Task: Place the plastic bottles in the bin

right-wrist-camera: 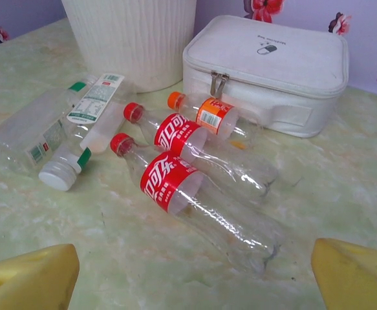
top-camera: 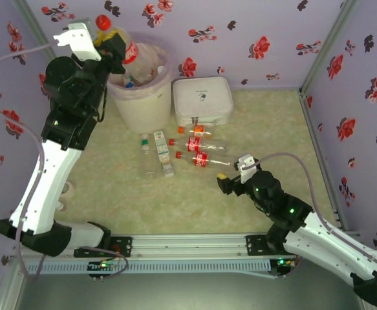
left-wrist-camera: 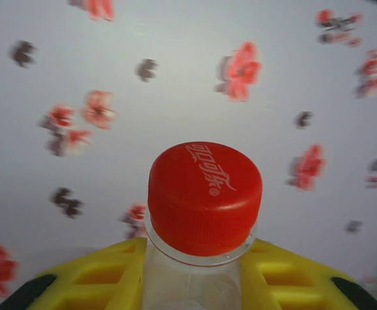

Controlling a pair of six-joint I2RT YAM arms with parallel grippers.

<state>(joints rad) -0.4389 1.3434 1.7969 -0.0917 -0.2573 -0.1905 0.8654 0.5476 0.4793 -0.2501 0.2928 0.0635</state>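
Observation:
My left gripper (top-camera: 114, 40) is raised over the back left rim of the cream bin (top-camera: 136, 111), shut on a red-capped bottle (top-camera: 104, 23). In the left wrist view that bottle's cap (left-wrist-camera: 204, 194) and neck stand between the yellow fingers (left-wrist-camera: 91, 279). Some bottles lie inside the bin. On the table lie a red-labelled bottle (right-wrist-camera: 175, 184), a second one (right-wrist-camera: 188, 139), an orange-labelled one (right-wrist-camera: 211, 116) and two green-and-white ones (right-wrist-camera: 78, 142). My right gripper (top-camera: 226, 182) is open just right of the nearest red bottle (top-camera: 200, 159), fingers (right-wrist-camera: 26, 281) wide apart and holding nothing.
A flat white zipped case (top-camera: 202, 100) sits right of the bin, close behind the orange-labelled bottle. Floral walls close in the back and both sides. The bin (right-wrist-camera: 133, 39) stands behind the green-and-white bottles in the right wrist view.

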